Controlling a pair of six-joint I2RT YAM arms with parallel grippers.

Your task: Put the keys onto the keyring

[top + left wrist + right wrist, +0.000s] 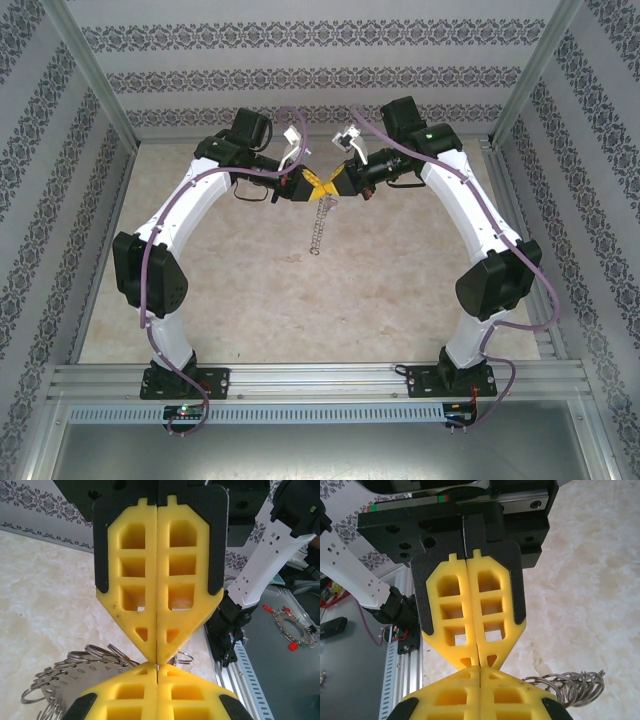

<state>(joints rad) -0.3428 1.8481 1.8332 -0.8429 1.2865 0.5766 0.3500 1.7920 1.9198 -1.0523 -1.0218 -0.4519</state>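
My left gripper [312, 184] and right gripper [333, 186] meet tip to tip high over the far middle of the table, both shut. The keyring [319, 226] hangs edge-on below that meeting point, clear of the tabletop. In the left wrist view my left gripper [158, 669] pinches a thin silvery sliver at its tips, touching the right gripper [158, 658]. The keyring's grey numbered disc and silvery loops [65, 680] show beside them. In the right wrist view my right gripper [480, 670] meets the left gripper [478, 659], with the loops [576, 686] bunched to the right. The keys are out of view.
The beige marble tabletop [250, 290] lies under the arms, enclosed by patterned walls [40, 200]. An aluminium rail [243, 666] runs along the near edge. Beyond it, on a grey surface, lies another ringed hoop [292, 629] with small red pieces.
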